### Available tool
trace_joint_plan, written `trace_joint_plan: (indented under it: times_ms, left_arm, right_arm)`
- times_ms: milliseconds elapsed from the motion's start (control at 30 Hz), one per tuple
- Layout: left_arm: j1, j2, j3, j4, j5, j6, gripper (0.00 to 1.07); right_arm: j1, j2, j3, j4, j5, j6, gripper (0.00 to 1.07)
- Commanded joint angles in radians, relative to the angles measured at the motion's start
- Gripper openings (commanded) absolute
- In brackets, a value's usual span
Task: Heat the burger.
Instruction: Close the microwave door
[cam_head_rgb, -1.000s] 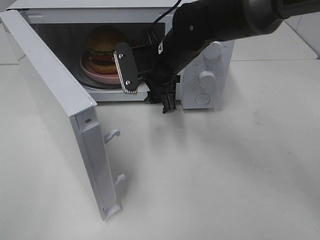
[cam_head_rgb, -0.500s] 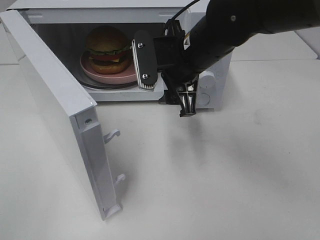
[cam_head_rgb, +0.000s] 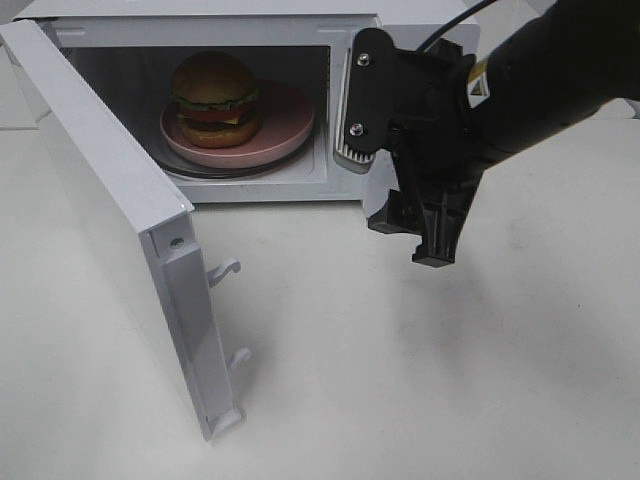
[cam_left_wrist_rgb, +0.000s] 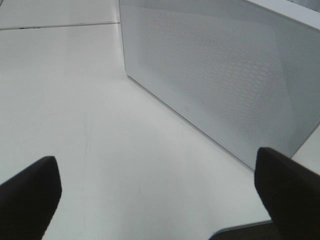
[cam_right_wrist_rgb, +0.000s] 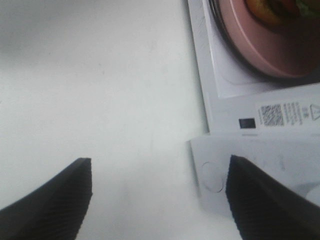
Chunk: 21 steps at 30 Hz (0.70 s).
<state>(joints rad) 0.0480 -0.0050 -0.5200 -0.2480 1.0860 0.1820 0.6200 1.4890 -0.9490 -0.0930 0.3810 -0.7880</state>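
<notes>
- Burger (cam_head_rgb: 213, 98) sits inside the microwave (cam_head_rgb: 200, 28), toward the left of the cavity. It is upright on the pink plate (cam_head_rgb: 292, 122), off the plate's centre.
- The plate rests on the dark turntable (cam_head_rgb: 190, 166). This placement suits heating: the load is fully inside, behind the front sill.
- Door (cam_head_rgb: 110, 190) stands wide open, swung out from the microwave's left edge. Its latch hooks (cam_head_rgb: 226, 268) point into free air above the white table (cam_head_rgb: 420, 390).
- Right gripper (cam_head_rgb: 395, 205) hangs in front of the microwave's right end, outside the cavity and above the table. Jaws are spread and nothing is between them. Its own camera looks past both fingers (cam_right_wrist_rgb: 52, 197) at bare table, the sill label and a slice of the plate rim.
- The gripper blocks the microwave's right front face in the high view, so no controls can be read.
- Left gripper (cam_left_wrist_rgb: 157, 200) is out of the high view. Its jaws are spread wide and empty, facing a white perforated panel. That panel is probably the door's outer face, near the microwave's left side.
- Judgement: loading looks finished and the right gripper is empty because its delivery is done.
- Judgement: the left gripper seems posted to push the door shut. Door closing and starting the heat remain.
</notes>
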Motion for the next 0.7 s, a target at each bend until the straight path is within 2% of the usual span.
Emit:
trace_joint_plan:
  times_ms: [33, 100, 167, 267, 367, 533, 633, 700]
  left_arm:
    - [-0.003, -0.025, 0.004, -0.007, -0.014, -0.005, 0.98]
    - [-0.003, -0.025, 0.004, -0.007, -0.014, -0.005, 0.98]
    - [-0.003, -0.025, 0.004, -0.007, -0.014, -0.005, 0.98]
    - [-0.003, -0.025, 0.004, -0.007, -0.014, -0.005, 0.98]
    - [-0.003, -0.025, 0.004, -0.007, -0.014, -0.005, 0.98]
    - [-0.003, -0.025, 0.004, -0.007, -0.014, -0.005, 0.98]
    - [-0.003, -0.025, 0.004, -0.007, -0.014, -0.005, 0.98]
    - [-0.003, -0.025, 0.004, -0.007, -0.014, -0.005, 0.98]
  right_arm:
    - [-0.003, -0.050, 0.029, -0.001, 0.054, 0.106, 0.74]
    - [-0.003, -0.063, 0.037, -0.001, 0.074, 0.147, 0.74]
    - [-0.003, -0.106, 0.045, -0.008, 0.198, 0.292, 0.74]
    - [-0.003, -0.129, 0.045, -0.012, 0.282, 0.399, 0.74]
    - [-0.003, -0.137, 0.045, -0.020, 0.306, 0.431, 0.74]
    - [-0.003, -0.202, 0.045, -0.077, 0.447, 0.634, 0.74]
    - [-0.003, -0.212, 0.045, -0.085, 0.471, 0.657, 0.74]
    - [-0.003, -0.252, 0.045, -0.081, 0.555, 0.693, 0.74]
